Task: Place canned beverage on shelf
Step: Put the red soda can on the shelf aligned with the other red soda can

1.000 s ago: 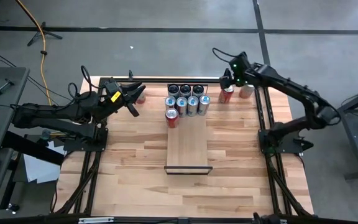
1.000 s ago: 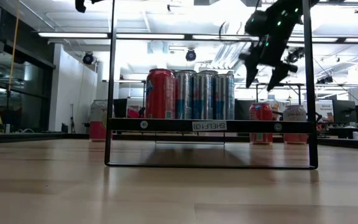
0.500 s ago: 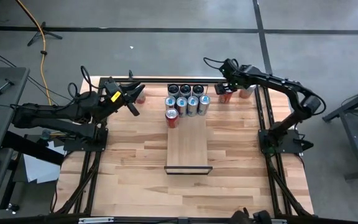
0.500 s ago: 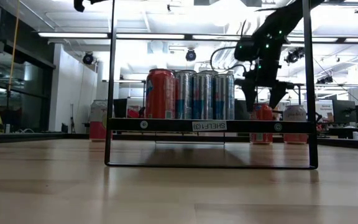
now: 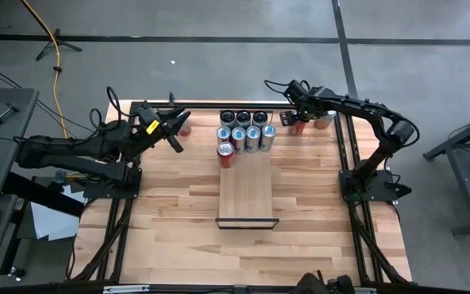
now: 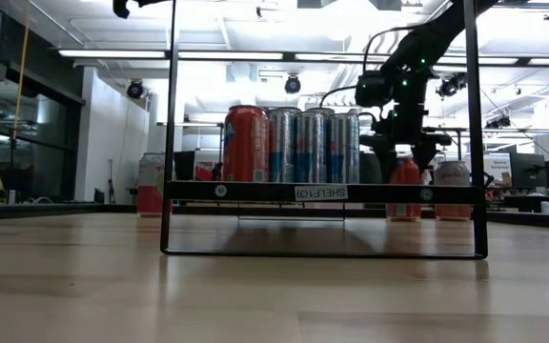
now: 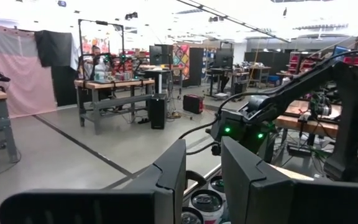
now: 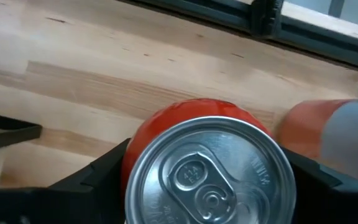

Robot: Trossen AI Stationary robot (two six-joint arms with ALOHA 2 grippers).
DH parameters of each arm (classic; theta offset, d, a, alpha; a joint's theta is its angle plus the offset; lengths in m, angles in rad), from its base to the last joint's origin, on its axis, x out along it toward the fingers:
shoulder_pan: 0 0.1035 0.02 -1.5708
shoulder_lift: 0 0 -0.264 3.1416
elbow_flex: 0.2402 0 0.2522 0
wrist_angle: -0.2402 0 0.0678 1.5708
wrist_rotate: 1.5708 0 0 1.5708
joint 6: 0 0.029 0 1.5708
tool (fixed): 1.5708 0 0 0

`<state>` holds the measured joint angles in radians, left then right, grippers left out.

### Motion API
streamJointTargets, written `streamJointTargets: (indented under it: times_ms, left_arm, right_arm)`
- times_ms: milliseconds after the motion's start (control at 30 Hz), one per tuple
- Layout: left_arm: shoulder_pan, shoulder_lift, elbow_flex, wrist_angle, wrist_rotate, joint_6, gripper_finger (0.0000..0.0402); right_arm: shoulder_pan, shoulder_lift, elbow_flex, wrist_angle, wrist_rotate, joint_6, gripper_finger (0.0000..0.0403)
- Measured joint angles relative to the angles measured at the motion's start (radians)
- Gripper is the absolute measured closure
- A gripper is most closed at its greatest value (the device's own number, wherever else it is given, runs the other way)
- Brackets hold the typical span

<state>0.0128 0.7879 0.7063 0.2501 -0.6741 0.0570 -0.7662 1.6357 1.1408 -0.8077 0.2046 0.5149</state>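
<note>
A red can [image 8: 210, 168] stands upright on the tabletop at the far right, beside the shelf; it also shows in the high view [image 5: 298, 126] and the low view [image 6: 405, 186]. My right gripper [image 8: 210, 177] has come down over it [image 5: 297, 121], with one finger against each side of the can. The shelf [image 5: 247, 192] is a pale plank in a dark frame [image 6: 322, 192]. Several cans [image 5: 243, 131] stand on its far end, a red one [image 5: 227, 155] in front. My left gripper [image 5: 174, 135] waits at the far left, raised, its fingers [image 7: 173, 180] a narrow gap apart around nothing. My right gripper pinches the red can's upper wall [image 8: 132, 146] between its two fingers [image 8: 98, 177], one on each opposite side just below the rim. The fingers come from above, pointing steeply down. The can stands upright with its base on the tabletop [image 6: 405, 217].
A pale can with a red base [image 5: 325, 120] stands close to the right of the held one [image 8: 328, 130]. Another can [image 5: 184, 125] stands at the far left, under the left arm. The dark rail [image 8: 260, 18] runs along the table's far edge. Bare tabletop [image 5: 243, 253] spreads on the near side.
My right gripper has dropped toward the table, straight down onto the red can, tipping to point more steeply down. Its fingers, which hung above the can, now stand on either side of it. The can has stayed in place.
</note>
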Motion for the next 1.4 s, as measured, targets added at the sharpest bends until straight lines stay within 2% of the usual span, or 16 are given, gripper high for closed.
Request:
streamJointTargets:
  times_ms: [233, 533, 667, 867, 967, 1067, 1233, 1400]
  left_arm:
    - [0.0, 0.0, 0.0, -0.023, -0.026, 0.0, 0.0339]
    - [0.0, 0.0, -0.001, -0.051, -0.037, -0.016, 0.0333]
    - [0.0, 0.0, -0.001, -0.04, 0.003, -0.092, 0.0294]
    - [0.0, 0.013, 0.0, 0.016, 0.047, -0.229, 0.0198]
    - [0.002, 0.027, 0.0, 0.072, 0.105, -0.296, 0.0159]
    - [0.021, 0.044, 0.0, 0.08, 0.209, -0.367, 0.0137]
    - [0.065, 0.11, 0.049, 0.076, 0.383, -0.448, 0.0127]
    - [0.087, 0.231, 0.175, -0.017, 0.571, -0.421, 0.0126]
  right_arm:
    - [0.017, -0.123, 0.015, -0.074, -0.005, -0.046, 0.0119]
    - [0.131, -0.436, 0.148, -0.091, -0.028, -0.173, 0.0119]
    - [0.183, -0.528, 0.173, -0.029, -0.09, -0.171, 0.0119]
    - [0.272, -0.562, 0.173, 0.047, -0.133, -0.154, 0.0119]
    - [0.321, -0.549, 0.173, 0.102, -0.143, -0.152, 0.0119]
    - [0.362, -0.533, 0.173, 0.16, -0.173, -0.151, 0.0119]
    - [0.427, -0.49, 0.173, 0.277, -0.295, -0.157, 0.0119]
    - [0.509, -0.429, 0.173, 0.397, -0.443, -0.215, 0.0119]
